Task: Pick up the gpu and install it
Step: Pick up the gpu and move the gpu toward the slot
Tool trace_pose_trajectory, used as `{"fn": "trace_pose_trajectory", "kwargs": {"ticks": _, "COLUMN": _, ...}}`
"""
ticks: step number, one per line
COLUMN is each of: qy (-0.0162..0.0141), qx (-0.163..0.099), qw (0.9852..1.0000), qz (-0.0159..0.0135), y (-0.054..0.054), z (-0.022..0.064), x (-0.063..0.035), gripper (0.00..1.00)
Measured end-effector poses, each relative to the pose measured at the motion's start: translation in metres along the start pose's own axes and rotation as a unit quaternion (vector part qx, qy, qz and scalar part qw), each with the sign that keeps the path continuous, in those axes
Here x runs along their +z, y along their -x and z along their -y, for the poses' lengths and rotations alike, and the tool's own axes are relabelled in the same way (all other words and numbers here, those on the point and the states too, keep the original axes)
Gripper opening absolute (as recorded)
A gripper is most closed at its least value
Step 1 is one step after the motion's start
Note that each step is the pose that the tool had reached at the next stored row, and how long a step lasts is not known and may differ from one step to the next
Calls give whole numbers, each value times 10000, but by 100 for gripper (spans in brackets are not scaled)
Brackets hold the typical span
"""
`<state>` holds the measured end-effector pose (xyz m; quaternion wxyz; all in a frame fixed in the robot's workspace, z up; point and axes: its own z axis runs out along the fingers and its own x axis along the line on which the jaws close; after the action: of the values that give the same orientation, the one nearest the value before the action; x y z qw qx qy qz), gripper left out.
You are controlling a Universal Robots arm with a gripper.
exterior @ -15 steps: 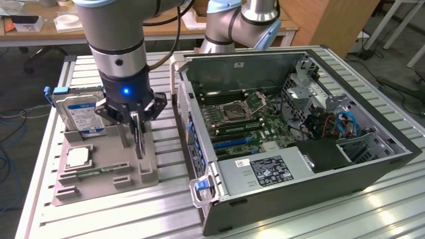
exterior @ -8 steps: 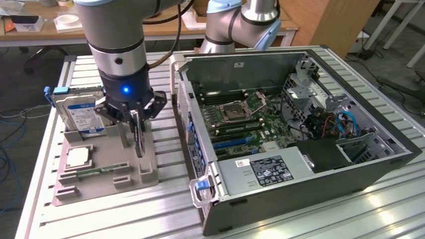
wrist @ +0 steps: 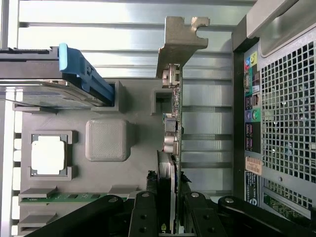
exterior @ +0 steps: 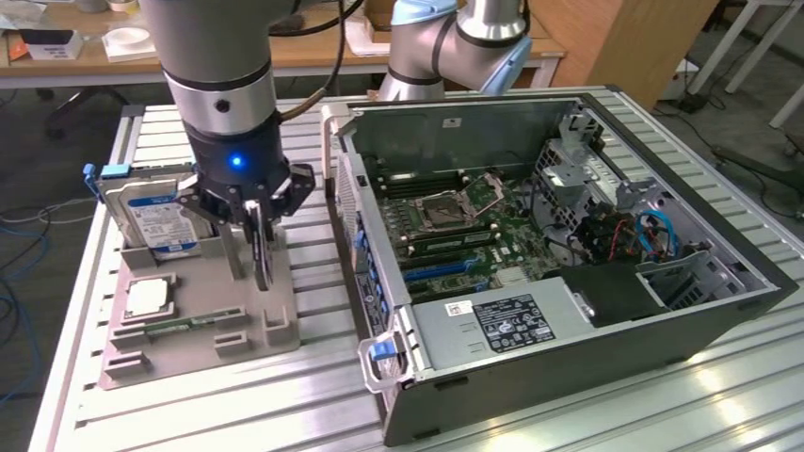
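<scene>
Currently claw (exterior: 258, 221) clenched on gpu (wrist: 174, 113) edge; narrow grip, card may tilt, possibly snag gray holder (exterior: 270, 330) slot.

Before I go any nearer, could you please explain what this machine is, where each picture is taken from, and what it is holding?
This is a robot arm with a claw at its end, working over a metal table. One picture comes from a camera standing off to the side. The other comes from a camera on the arm's wrist, looking down past the claw. Toward the exterior view's left, a grey holder sits on the table with a hard drive standing in it, plus a processor chip and a green memory stick. On the exterior view's right lies an open computer case with its circuit board showing. The claw is closed on a thin black graphics card, held upright on edge at the holder. Whether the card is clear of its slot I cannot tell.
</scene>
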<state>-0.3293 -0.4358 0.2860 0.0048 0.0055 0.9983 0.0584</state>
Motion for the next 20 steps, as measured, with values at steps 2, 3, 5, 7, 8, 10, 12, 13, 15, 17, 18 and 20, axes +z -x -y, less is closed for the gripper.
{"fn": "trace_pose_trajectory", "kwargs": {"ticks": 2, "qy": 27, "qx": 1, "qw": 10000, "qz": 0, "y": 0, "z": -2, "x": -20, "gripper": 27}}
{"fn": "trace_pose_trajectory", "kwargs": {"ticks": 3, "qy": 39, "qx": 1, "qw": 10000, "qz": -1, "y": 0, "z": -4, "x": -30, "gripper": 27}}
{"fn": "trace_pose_trajectory", "kwargs": {"ticks": 5, "qy": 50, "qx": 1, "qw": 10000, "qz": 0, "y": 0, "z": -6, "x": -52, "gripper": 27}}
{"fn": "trace_pose_trajectory", "kwargs": {"ticks": 7, "qy": 51, "qx": 0, "qw": 10000, "qz": 0, "y": 1, "z": -8, "x": -72, "gripper": 27}}
{"fn": "trace_pose_trajectory", "kwargs": {"ticks": 8, "qy": 51, "qx": 1, "qw": 10000, "qz": -1, "y": 1, "z": -9, "x": -81, "gripper": 27}}
{"fn": "trace_pose_trajectory", "kwargs": {"ticks": 10, "qy": 43, "qx": 0, "qw": 10000, "qz": 0, "y": 2, "z": -10, "x": -93, "gripper": 27}}
{"fn": "trace_pose_trajectory", "kwargs": {"ticks": 12, "qy": 5, "qx": 0, "qw": 10000, "qz": 1, "y": 1, "z": -12, "x": -101, "gripper": 27}}
{"fn": "trace_pose_trajectory", "kwargs": {"ticks": 13, "qy": -31, "qx": -1, "qw": 10000, "qz": 0, "y": 1, "z": -12, "x": -106, "gripper": 27}}
{"fn": "trace_pose_trajectory", "kwargs": {"ticks": 15, "qy": -102, "qx": -2, "qw": 9999, "qz": 1, "y": 1, "z": -13, "x": -112, "gripper": 27}}
{"fn": "trace_pose_trajectory", "kwargs": {"ticks": 17, "qy": -153, "qx": -2, "qw": 9999, "qz": 1, "y": 1, "z": -14, "x": -122, "gripper": 27}}
{"fn": "trace_pose_trajectory", "kwargs": {"ticks": 18, "qy": -169, "qx": -2, "qw": 9999, "qz": 0, "y": 1, "z": -14, "x": -129, "gripper": 27}}
{"fn": "trace_pose_trajectory", "kwargs": {"ticks": 20, "qy": -198, "qx": -2, "qw": 9998, "qz": 2, "y": 1, "z": -16, "x": -138, "gripper": 27}}
